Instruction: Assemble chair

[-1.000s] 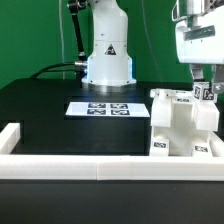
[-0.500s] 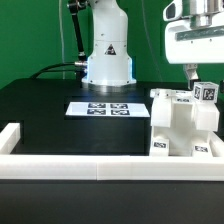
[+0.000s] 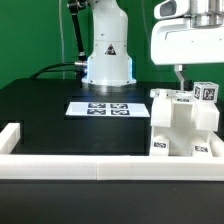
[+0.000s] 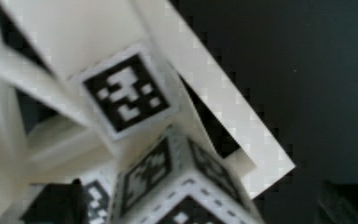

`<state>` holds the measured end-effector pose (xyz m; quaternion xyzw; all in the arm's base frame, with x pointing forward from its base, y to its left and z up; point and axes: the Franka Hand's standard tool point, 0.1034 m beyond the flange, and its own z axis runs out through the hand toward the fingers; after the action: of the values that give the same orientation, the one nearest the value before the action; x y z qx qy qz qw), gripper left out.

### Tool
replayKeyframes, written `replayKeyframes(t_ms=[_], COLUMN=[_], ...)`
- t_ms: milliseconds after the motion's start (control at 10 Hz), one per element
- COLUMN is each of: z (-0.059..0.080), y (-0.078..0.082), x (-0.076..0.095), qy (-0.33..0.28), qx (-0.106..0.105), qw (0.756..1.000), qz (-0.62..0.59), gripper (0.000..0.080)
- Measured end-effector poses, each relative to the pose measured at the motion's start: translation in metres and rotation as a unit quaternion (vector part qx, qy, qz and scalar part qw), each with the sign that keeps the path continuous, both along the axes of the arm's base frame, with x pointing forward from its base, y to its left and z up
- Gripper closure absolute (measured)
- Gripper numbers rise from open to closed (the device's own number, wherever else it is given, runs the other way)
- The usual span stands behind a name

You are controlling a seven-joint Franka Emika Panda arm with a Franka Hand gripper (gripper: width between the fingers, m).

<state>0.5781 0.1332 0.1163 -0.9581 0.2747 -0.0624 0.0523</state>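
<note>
While the gripper [image 3: 179, 74] stayed above the chair [image 3: 184, 124], seemingly empty though whether open I cannot tell, the piece stood placed.

Chair [image 3: 186, 125] cut by the exterior view's right edge; fingers' [image 3: 181, 76] spread indiscernible.

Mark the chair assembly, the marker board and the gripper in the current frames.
chair assembly [image 3: 178, 128], exterior view, front face of the white block.
marker board [image 3: 82, 107], exterior view, bare strip left of the tags.
gripper [image 3: 181, 76], exterior view, at the visible finger's tip.
</note>
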Motion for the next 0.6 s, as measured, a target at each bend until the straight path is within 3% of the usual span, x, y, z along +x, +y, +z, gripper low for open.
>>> replayKeyframes(t_ms=[600], z=[0.0026], y=[-0.0017], x=[0.0029], qy=[-0.015], qx=[-0.051], qw=[0.972], qz=[0.230], gripper=[0.0150])
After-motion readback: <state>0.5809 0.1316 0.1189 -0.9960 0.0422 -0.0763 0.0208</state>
